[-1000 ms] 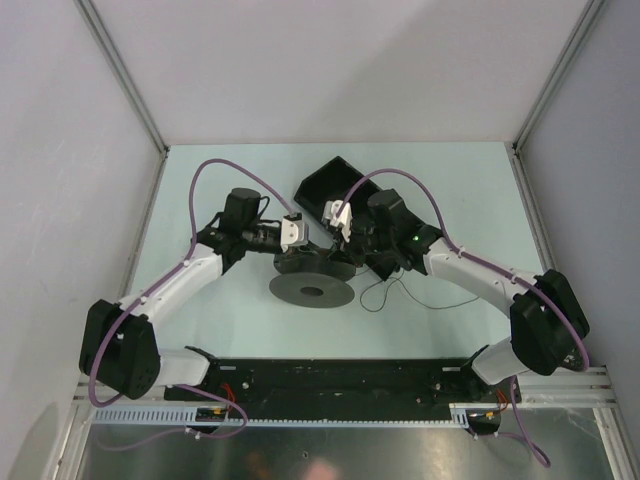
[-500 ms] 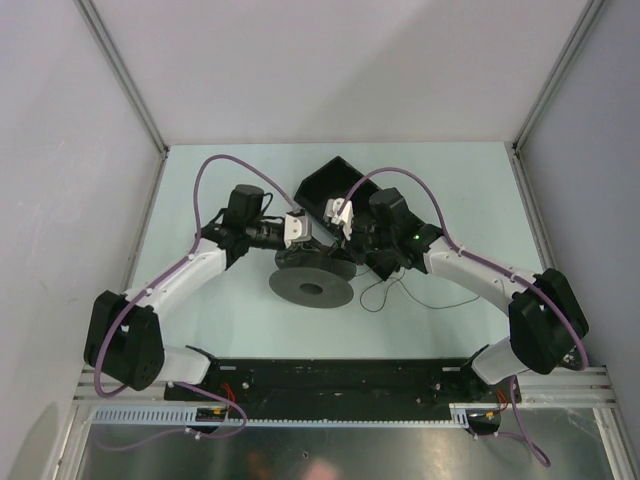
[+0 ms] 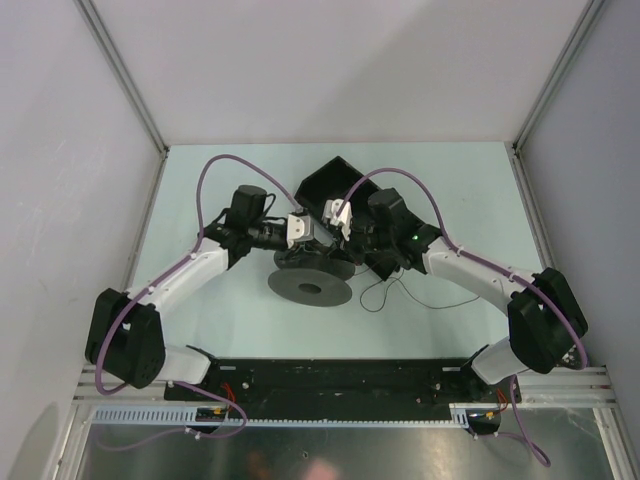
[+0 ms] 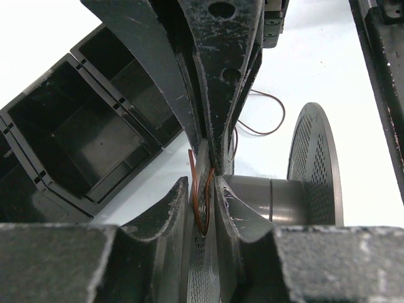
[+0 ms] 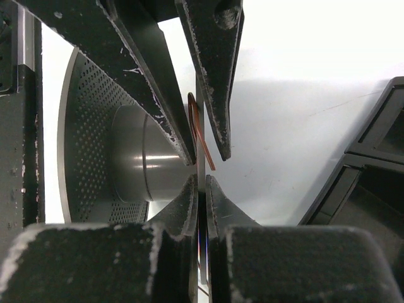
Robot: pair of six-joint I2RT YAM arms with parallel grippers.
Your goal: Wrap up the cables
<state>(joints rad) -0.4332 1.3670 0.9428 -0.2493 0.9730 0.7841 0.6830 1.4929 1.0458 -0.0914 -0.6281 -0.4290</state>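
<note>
One thin coppery cable (image 4: 193,189) loops beside a grey, perforated, flanged spool (image 4: 271,202)

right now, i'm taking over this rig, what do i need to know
Left gripper: slightly open, straddling the spool flange edge, a cable loop between its jaws.
Right gripper: shut on that same edge, by the loop.
Most of the cable trails loose beside the spool.
Done: no turns visible; the hub looks bare.
To do: wind the cable on.
</note>
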